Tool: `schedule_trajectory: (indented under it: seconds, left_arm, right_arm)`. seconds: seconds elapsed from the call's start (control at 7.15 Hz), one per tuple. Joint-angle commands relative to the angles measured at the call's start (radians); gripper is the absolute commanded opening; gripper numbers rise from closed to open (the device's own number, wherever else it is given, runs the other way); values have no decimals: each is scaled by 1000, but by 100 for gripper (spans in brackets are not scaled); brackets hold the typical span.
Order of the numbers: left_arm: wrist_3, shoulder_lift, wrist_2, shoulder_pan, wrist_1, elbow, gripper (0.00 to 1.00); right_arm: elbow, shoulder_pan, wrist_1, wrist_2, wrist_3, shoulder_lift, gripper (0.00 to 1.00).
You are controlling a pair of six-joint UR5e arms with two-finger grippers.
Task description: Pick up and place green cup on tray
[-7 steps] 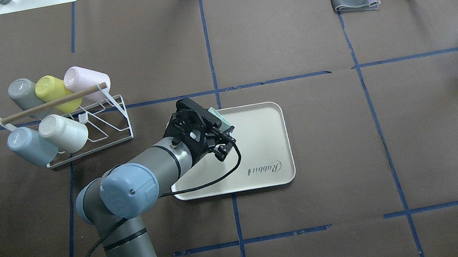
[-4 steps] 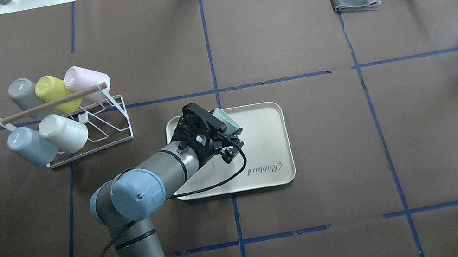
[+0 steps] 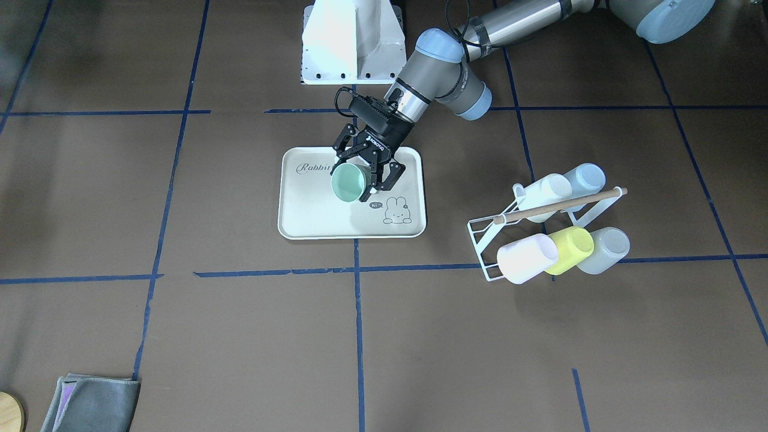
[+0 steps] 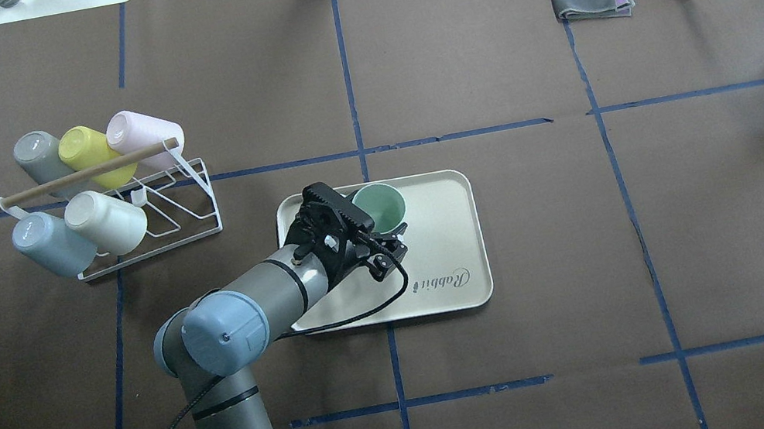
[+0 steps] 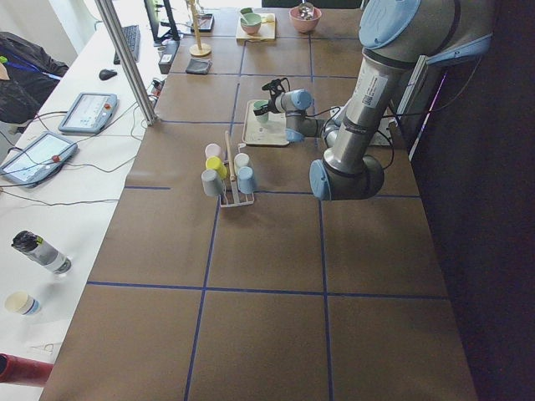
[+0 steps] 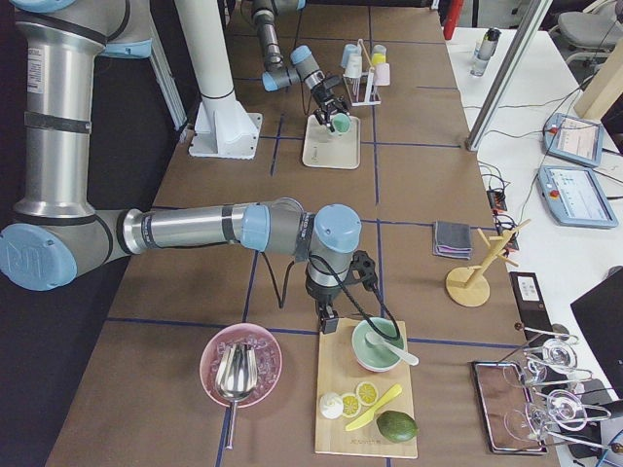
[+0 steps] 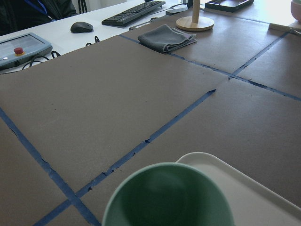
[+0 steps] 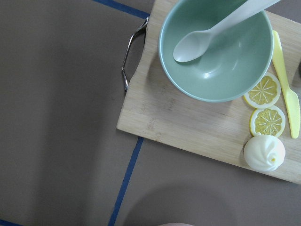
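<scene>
Left gripper point(image 3: 362, 179) clamps cup point(image 3: 350, 183), tilted, over tray point(image 3: 312, 223) corner (touching? can't tell); lowering and release remain. Right gripper point(image 6: 329, 324): fingers wide open.

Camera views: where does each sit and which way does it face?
Front: across the table, facing the robot; left gripper holds green cup over tray.
Overhead: above the table, looking down; left arm.
Left side: table's left end; left arm near.
Right side: right end; right arm near, over cutting board.
Left wrist: cup rim, tray corner.
Right wrist: down onto a bowl.
Front and overhead share the rack.
</scene>
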Motion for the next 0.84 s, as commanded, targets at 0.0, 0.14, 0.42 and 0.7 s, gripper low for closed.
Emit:
schedule_trajectory:
  seconds: [0.0,0.14,0.42,0.7]
  left_arm:
    - [0,0,-1,2,-4,7,86]
    - [0,-1,-1,2,-4,7,86]
    - [0,-3,-3,2,-4,18,87]
    - [3,-3,-1,2,-4,18,99]
  right_arm:
    - [1,0,0,0,0,1,100]
    - [1,0,2,0,0,1,100]
    - [1,0,0,0,0,1,100]
    - [1,0,0,0,0,1,100]
